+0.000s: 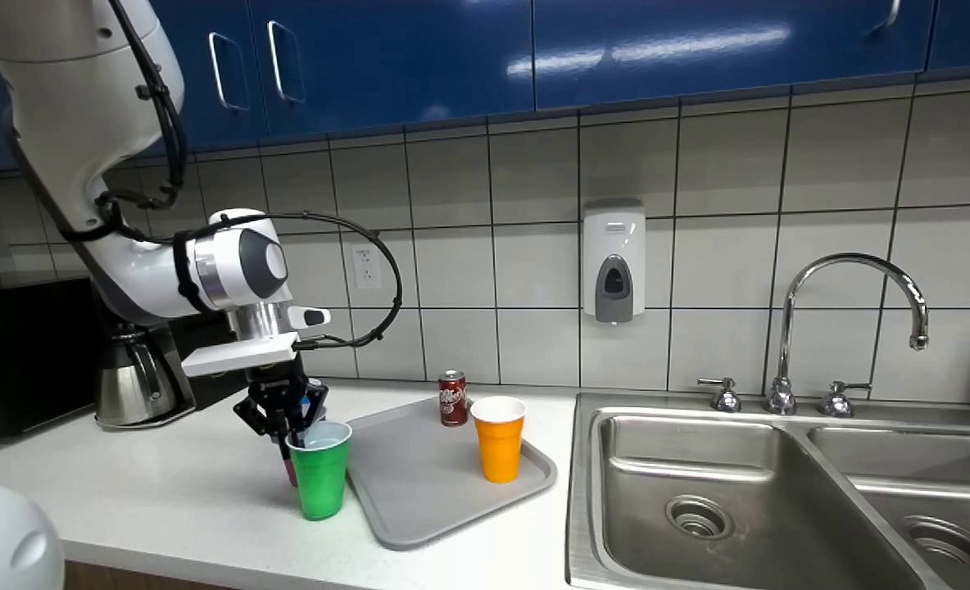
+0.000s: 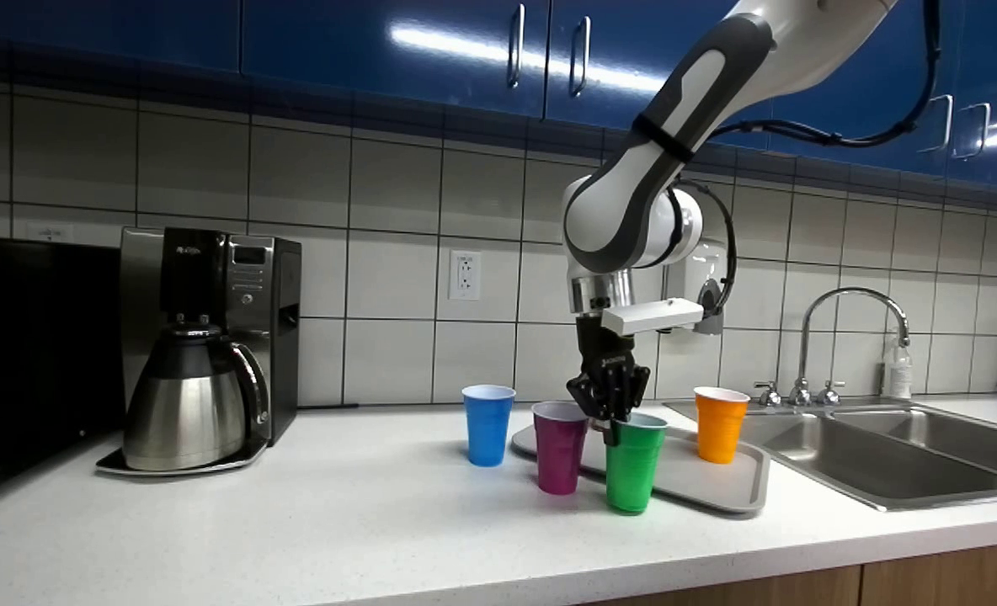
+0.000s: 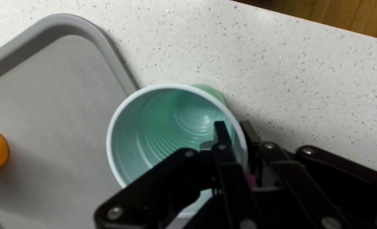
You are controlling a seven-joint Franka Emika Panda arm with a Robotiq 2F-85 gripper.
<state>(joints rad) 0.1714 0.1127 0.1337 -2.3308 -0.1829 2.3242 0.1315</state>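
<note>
Item 1: claw (image 3: 235, 132), black, on a white arm (image 1: 92, 98). Set narrow: 1 finger inside the green cup (image 2: 631, 471) and 1 outside, starting to let go of its side at the rim.

Item 2: green cup, pale inside, about upright. Placed off the tray (image 1: 415, 508), just beside its left edge, toward the near side of the counter (image 2: 338, 522); its rim overlaps the tray's edge in the wrist view. Base on the counter or just above it: cannot be told.

Item 3: tray, grey, lying flat on the counter. Bears 2 pieces: orange cup (image 1: 500, 447), upright, at the right; drink can (image 1: 452, 400), upright, toward the far side.

Item 4: purple cup (image 2: 559, 450), upright on the counter, near the green cup, to its left.

Item 5: blue cup (image 2: 488, 425), upright on the counter, farther left and toward the far side.

Surroundings: coffee maker (image 2: 254, 328) with its pot (image 2: 187, 421) at left; sink (image 1: 586, 492) with 2 basins and a tap (image 1: 785, 328) at right; soap dispenser (image 1: 614, 238) on the tiled wall (image 1: 534, 262), far side.

Stage, as judged: letting go of the green cup has begun, and is not yet done. Purple cup and blue cup: untouched, off the tray. Orange cup and drink can: on the tray, free of the claw.
</note>
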